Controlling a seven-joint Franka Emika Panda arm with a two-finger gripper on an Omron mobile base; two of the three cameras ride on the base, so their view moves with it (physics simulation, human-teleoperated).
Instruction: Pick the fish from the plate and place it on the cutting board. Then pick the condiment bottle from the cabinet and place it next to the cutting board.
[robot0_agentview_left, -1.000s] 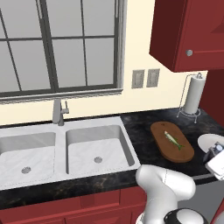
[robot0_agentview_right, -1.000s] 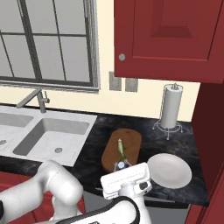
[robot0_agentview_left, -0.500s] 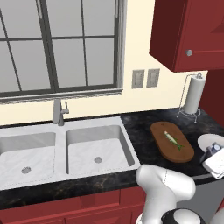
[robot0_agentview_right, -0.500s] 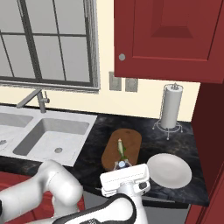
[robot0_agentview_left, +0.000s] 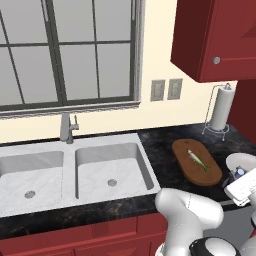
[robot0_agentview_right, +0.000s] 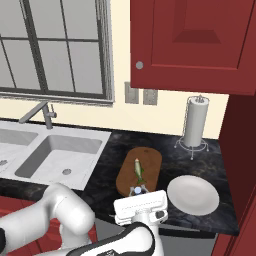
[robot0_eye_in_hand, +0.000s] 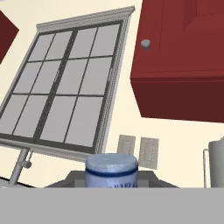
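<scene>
Only the arm shifted slightly since a second back: fish and plate sit where they were.

Nearest: gripper (robot0_agentview_right: 138, 192) low over the counter's front edge, clamped on the condiment bottle (robot0_eye_in_hand: 111, 170). Pale blue cap visible between the tips in hand view; same cap pokes up just above the white hand in right base view. Bottle body hidden, so grip depth unknown.

Just beyond: cutting board (robot0_agentview_right: 139, 171) with the fish (robot0_agentview_right: 138, 170) lying along it, head away from the arm. First half of task looks done. Plate (robot0_agentview_right: 193, 194) bare, just right of the board, near the hand.

Further back: paper towel roll (robot0_agentview_right: 195, 121) on its wire stand by the wall, outlets (robot0_agentview_right: 140, 95) above the counter, window (robot0_agentview_left: 67, 50) and faucet (robot0_agentview_left: 67, 128) over the double sink (robot0_agentview_left: 70, 172) to the left. Red wall cupboard (robot0_agentview_right: 192, 42) overhead.

Remaining: set bottle on the counter next to the board.

Risks:
- Gap between board and plate is narrow; lowering there could clip the plate rim or land on the board edge.
- Landing on the board end itself could nudge the fish.
- Release while tilted or above the surface: bottle tips, rolls off the front edge.
- Grip near the cap could let it pivot during the descent.
</scene>
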